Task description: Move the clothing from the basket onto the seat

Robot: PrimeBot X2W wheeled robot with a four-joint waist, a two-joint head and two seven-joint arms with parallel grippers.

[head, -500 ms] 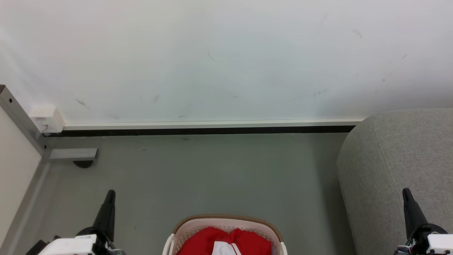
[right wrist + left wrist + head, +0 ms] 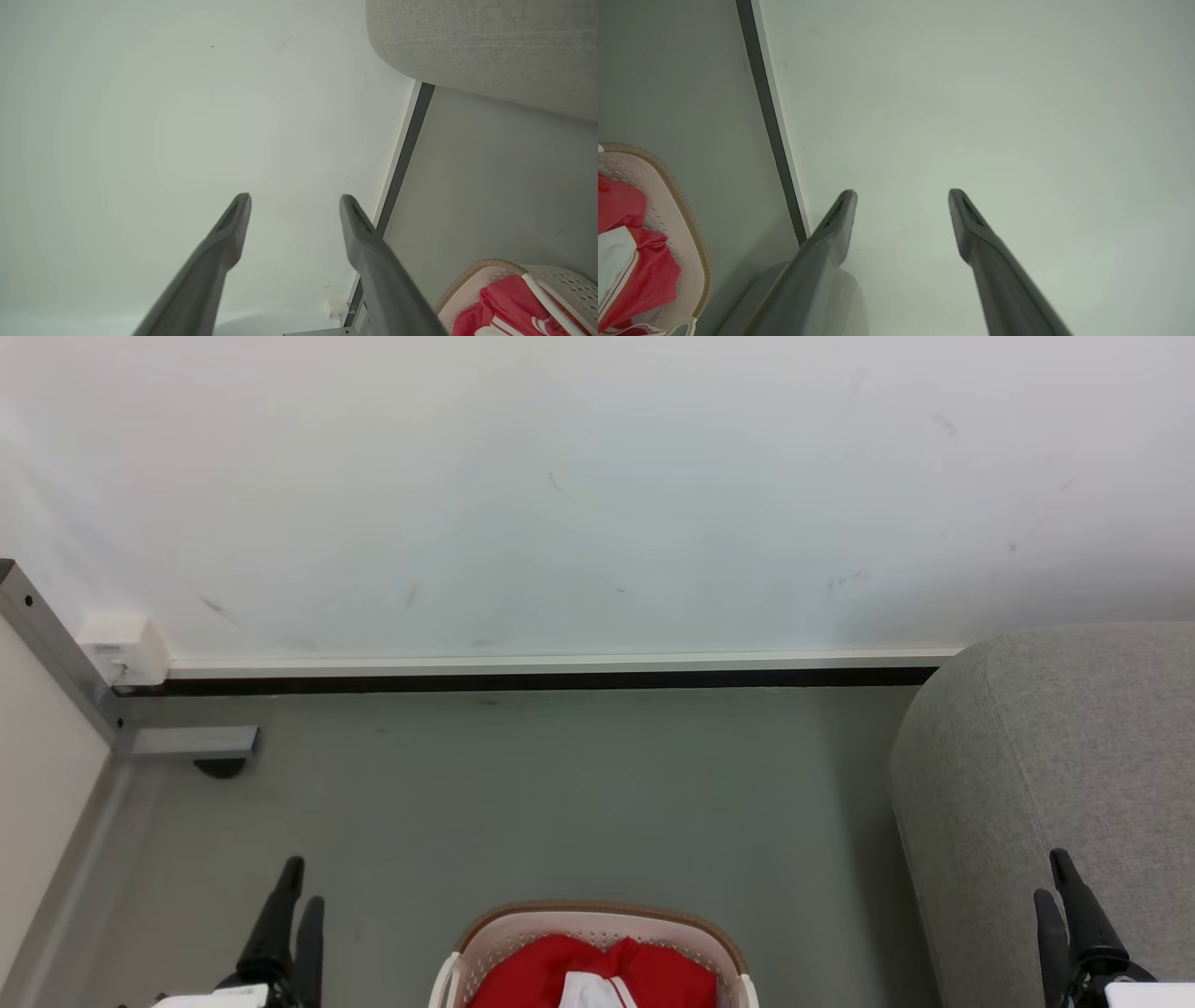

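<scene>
The white basket [image 2: 597, 919] with a brown rim sits on the floor at the bottom centre of the head view, holding red clothing [image 2: 532, 975] with a white panel. The grey seat [image 2: 1055, 756] rises at the right. My left gripper [image 2: 302, 885] stands open at the lower left, left of the basket, holding nothing. My right gripper [image 2: 1053, 875] stands open at the lower right, in front of the seat, also holding nothing. The left wrist view has its open gripper [image 2: 901, 192] against the wall, with the basket [image 2: 693, 242] and clothing [image 2: 644, 275] at the left. In the right wrist view the open gripper [image 2: 294, 197] also faces the wall, the basket [image 2: 472, 273], clothing [image 2: 504, 298] and seat [image 2: 486, 51] to its right.
A pale wall [image 2: 597, 495] with a dark skirting strip [image 2: 523, 681] stands close behind the basket. A metal frame leg [image 2: 191, 742] and a white box [image 2: 121, 649] sit at the left corner. Grey floor [image 2: 579, 793] lies between basket and wall.
Both grippers have opened, so each now shows two separate fingers. Basket, clothing and seat have not moved.
</scene>
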